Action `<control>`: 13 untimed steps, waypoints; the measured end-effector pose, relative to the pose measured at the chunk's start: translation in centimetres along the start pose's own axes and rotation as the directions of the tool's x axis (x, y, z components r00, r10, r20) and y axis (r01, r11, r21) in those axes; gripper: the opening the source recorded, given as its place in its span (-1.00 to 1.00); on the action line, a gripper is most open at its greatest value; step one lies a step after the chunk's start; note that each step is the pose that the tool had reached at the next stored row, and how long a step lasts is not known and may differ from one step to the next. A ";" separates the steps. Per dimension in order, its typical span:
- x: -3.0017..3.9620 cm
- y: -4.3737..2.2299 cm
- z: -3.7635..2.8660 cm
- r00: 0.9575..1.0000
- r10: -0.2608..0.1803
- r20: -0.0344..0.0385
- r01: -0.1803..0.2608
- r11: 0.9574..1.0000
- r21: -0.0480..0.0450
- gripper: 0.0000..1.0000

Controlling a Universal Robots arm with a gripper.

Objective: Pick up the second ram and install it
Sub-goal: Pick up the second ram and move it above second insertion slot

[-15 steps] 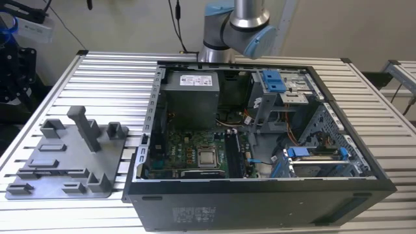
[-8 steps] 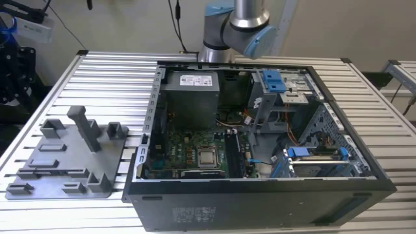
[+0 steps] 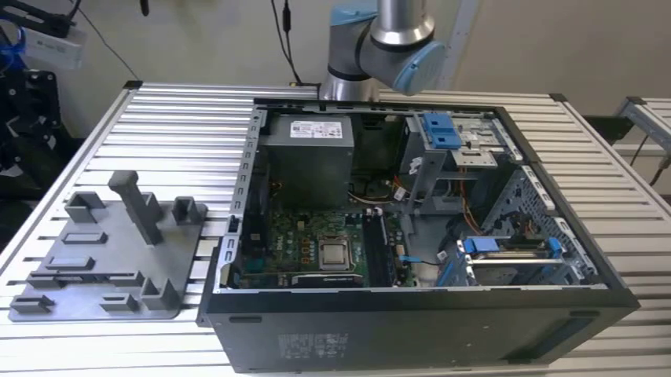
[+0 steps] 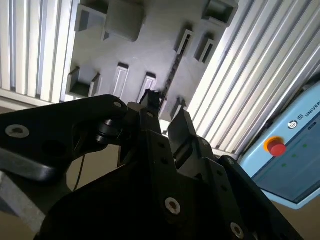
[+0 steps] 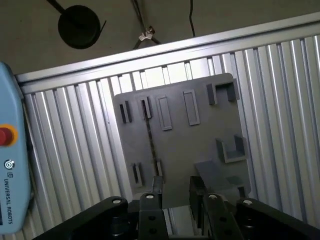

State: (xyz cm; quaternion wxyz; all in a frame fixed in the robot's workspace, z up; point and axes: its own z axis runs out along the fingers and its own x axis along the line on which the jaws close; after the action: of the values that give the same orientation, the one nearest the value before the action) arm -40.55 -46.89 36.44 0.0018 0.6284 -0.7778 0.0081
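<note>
grey tray [image 5: 176, 146] holding second ram [image 5: 149, 134] on edge, claw [image 5: 175, 192] spread above it

The second ram [image 5: 149, 142] shows edge-on, its flat faces hidden.

Arm [image 3: 383, 35] upright with bent joint, end effector [image 5: 176, 181] facing down, fingers [image 5: 157, 187] apart, empty

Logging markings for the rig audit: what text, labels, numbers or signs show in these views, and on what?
Teach pendant: maker's lettering beside a round logo, left unquoted here.
White label on the power supply: print too small to read.
Pale print on the computer case outer wall: too small to read.
Grey fixture tray: no text.
</note>
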 end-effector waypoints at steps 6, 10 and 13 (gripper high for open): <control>0.02 0.10 0.03 1.000 0.000 0.000 0.000 1.000 0.000 -0.28; 0.03 0.16 0.54 1.000 -0.006 0.001 0.006 1.000 0.004 -0.28; 0.03 0.21 0.98 1.000 -0.013 0.003 0.013 1.000 0.006 -0.28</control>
State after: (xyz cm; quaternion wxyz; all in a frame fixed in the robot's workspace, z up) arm -40.75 -46.89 35.45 -0.0011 0.6336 -0.7736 0.0093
